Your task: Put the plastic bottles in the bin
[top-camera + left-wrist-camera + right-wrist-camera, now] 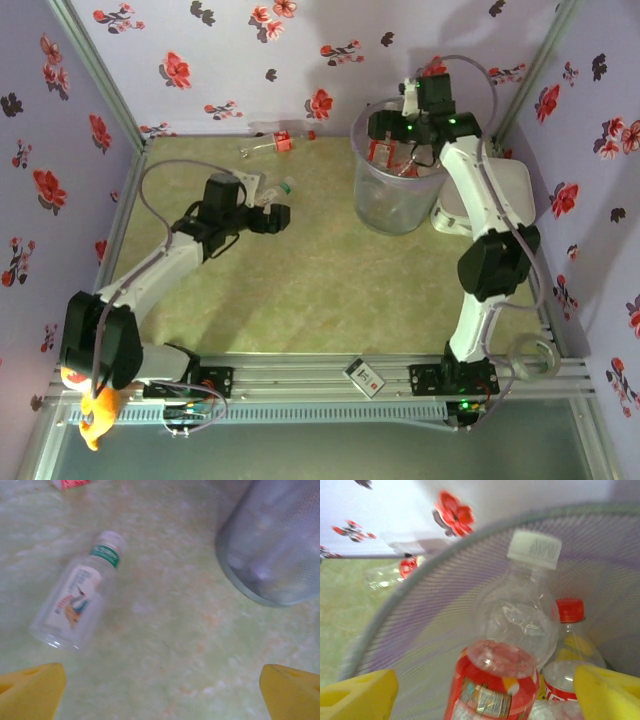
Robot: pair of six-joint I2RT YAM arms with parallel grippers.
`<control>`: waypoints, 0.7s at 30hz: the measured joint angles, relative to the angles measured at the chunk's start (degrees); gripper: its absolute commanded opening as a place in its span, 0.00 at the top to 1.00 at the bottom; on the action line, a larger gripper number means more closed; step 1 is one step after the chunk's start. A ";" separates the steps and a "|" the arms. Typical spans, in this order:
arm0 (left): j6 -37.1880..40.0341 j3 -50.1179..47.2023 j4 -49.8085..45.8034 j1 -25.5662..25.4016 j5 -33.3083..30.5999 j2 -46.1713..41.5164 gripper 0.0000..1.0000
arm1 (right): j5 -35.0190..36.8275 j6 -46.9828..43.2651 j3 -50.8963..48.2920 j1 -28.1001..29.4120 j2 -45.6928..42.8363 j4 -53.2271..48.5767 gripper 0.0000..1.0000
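"Walls [200,50] and table [300,270]?"
"Lilac paper with red and dark flowers; a mottled pale green top."
"Left to right?"
"Left gripper [162,690] spread wide, near a green-banded bottle [75,605] lying on the table. A red-labelled bottle [270,143] lies by the back wall. Right gripper [485,695] above the bin [385,210], fingers apart, with a white-capped bottle [512,625] and a red-capped bottle [567,645] inside."

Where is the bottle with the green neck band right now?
In the top view, the green-banded bottle lies on its side on the table, left of the bin and just beyond the open left hand.
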 measured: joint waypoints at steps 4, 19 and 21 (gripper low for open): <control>4.17 6.69 -3.10 2.47 -0.87 7.26 0.00 | 0.00 0.02 -5.35 -0.28 -9.77 0.96 0.04; 16.72 30.03 -15.65 6.58 -1.36 31.54 0.08 | 1.09 2.91 -37.05 -3.19 -41.59 -0.15 0.03; 17.70 31.34 -17.62 6.58 -1.33 33.24 0.08 | 1.09 3.54 -38.95 -3.76 -43.54 -1.55 0.03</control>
